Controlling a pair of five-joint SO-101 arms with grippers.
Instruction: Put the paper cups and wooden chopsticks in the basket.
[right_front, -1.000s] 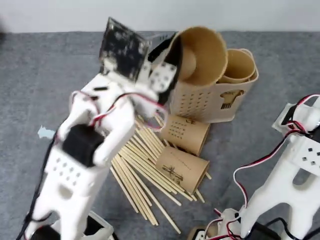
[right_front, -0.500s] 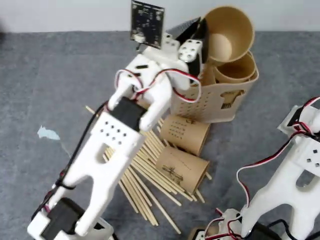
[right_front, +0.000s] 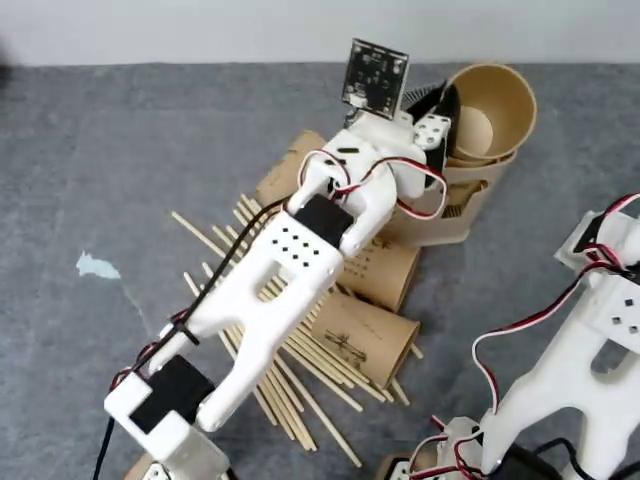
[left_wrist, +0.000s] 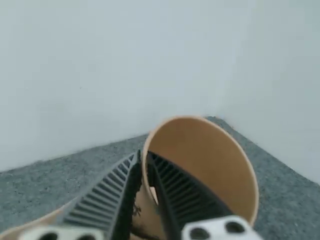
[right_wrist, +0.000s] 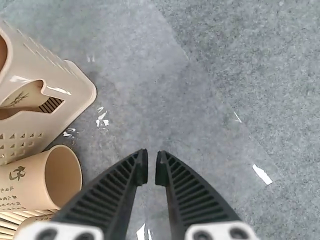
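Left gripper (right_front: 440, 100) is clamped on the rim of a paper cup (right_front: 495, 105), one finger inside the wall and one outside. The left wrist view shows the two fingers (left_wrist: 175, 185) pressed close, with only the cup wall between them. The cup hangs tilted, mouth up, over the basket (right_front: 450, 215) near the far edge of the table, right of the middle. The rim of a second cup (right_front: 485, 160) seems to show just under it, inside the basket.

The step looks like the drop. It will likely go best if the held cup is levelled and centred over the one below, so that it nests instead of catching on the basket wall. The fingers should part only once the base is inside. The gripper should then lift straight up, since the inner finger could drag the cup out again.

Three lying cups (right_front: 375, 270) and the wooden chopsticks (right_front: 290, 370) remain on the table in front of and beside the basket, partly under the arm. Right gripper (right_wrist: 151, 167) hangs with its fingers together on nothing, over bare table beside the basket's corner.
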